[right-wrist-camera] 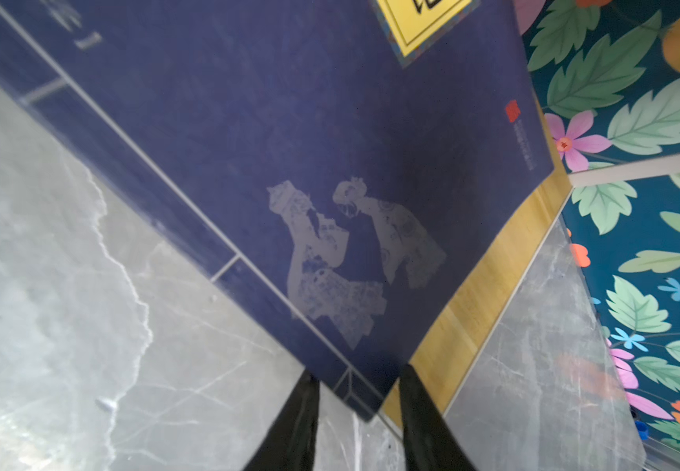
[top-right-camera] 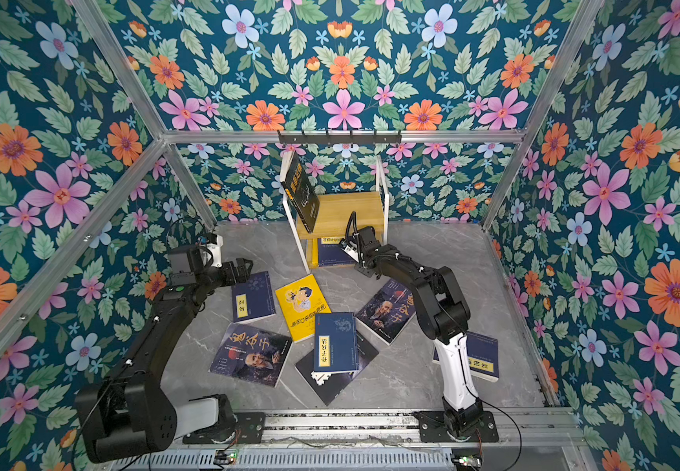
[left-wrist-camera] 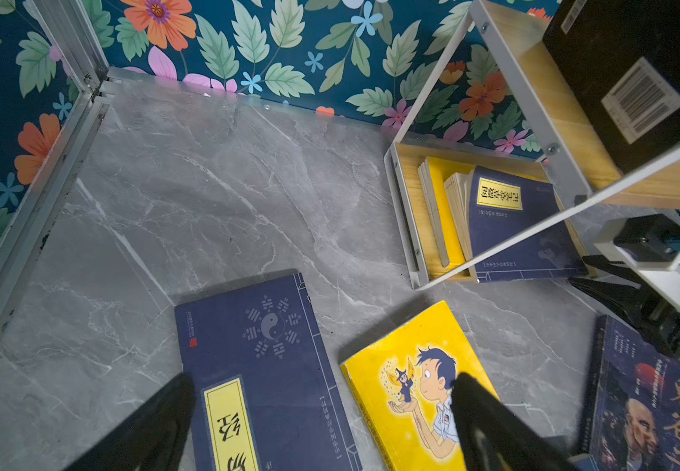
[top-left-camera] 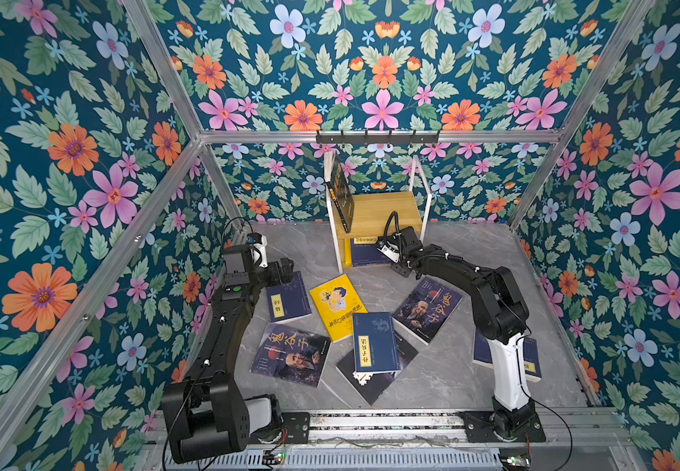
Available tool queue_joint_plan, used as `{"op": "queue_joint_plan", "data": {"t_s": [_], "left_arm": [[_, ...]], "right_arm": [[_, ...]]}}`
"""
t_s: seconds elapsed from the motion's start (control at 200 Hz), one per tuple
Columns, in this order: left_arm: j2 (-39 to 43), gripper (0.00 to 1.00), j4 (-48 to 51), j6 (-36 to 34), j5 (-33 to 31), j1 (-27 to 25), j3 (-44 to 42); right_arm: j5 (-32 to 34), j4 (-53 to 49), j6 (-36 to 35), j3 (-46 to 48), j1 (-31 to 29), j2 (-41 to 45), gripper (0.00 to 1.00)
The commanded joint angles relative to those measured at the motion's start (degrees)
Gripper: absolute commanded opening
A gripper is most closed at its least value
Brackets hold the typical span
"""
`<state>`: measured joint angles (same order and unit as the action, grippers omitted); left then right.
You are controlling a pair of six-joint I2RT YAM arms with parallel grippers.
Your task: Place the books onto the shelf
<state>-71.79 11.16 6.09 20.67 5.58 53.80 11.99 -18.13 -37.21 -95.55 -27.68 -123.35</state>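
Over on the left, the left gripper [top-left-camera: 283, 270] hangs with fingers spread wide above the yin-yang navy book [top-left-camera: 288, 299], which lies flat on the floor, seemingly lined up to take it next. At the shelf [top-left-camera: 387, 206], the right gripper [right-wrist-camera: 357, 370] brackets a corner of the leaning navy book [right-wrist-camera: 289, 163] on the lower board, probably steadying it upright. I cannot tell whether it truly pinches.

Surface: grey marble-patterned tabletop [top-left-camera: 444, 367], bearing a two-tier light-wood, white-framed shelf [top-left-camera: 387, 208] and loose paperbacks [top-left-camera: 289, 354].
Top board: black book [top-left-camera: 341, 191], leaning against the frame.
Bottom board: yellow book [left-wrist-camera: 442, 204]; navy yellow-labelled book [left-wrist-camera: 509, 232].
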Motion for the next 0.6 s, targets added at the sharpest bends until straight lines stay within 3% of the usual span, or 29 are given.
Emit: {"op": "queue_joint_plan", "data": {"t_s": [0.0,0.41,0.595], "left_arm": [[-0.1,1.0,-0.9,0.1,0.0,0.1,0.0],[-0.3,1.0,-1.2,0.1,0.3,0.1,-0.3],[-0.2,1.0,-1.4,0.2,0.7,0.1,-0.4]], "right_arm": [[-0.4,-0.6,0.9,-0.9,-0.1,-0.1,0.34],[-1.5,0.0,-0.1,3.9,-4.1,4.0,0.41],[-2.4,-1.5,3.9,-1.1,-6.1,1.0,0.37]]}}
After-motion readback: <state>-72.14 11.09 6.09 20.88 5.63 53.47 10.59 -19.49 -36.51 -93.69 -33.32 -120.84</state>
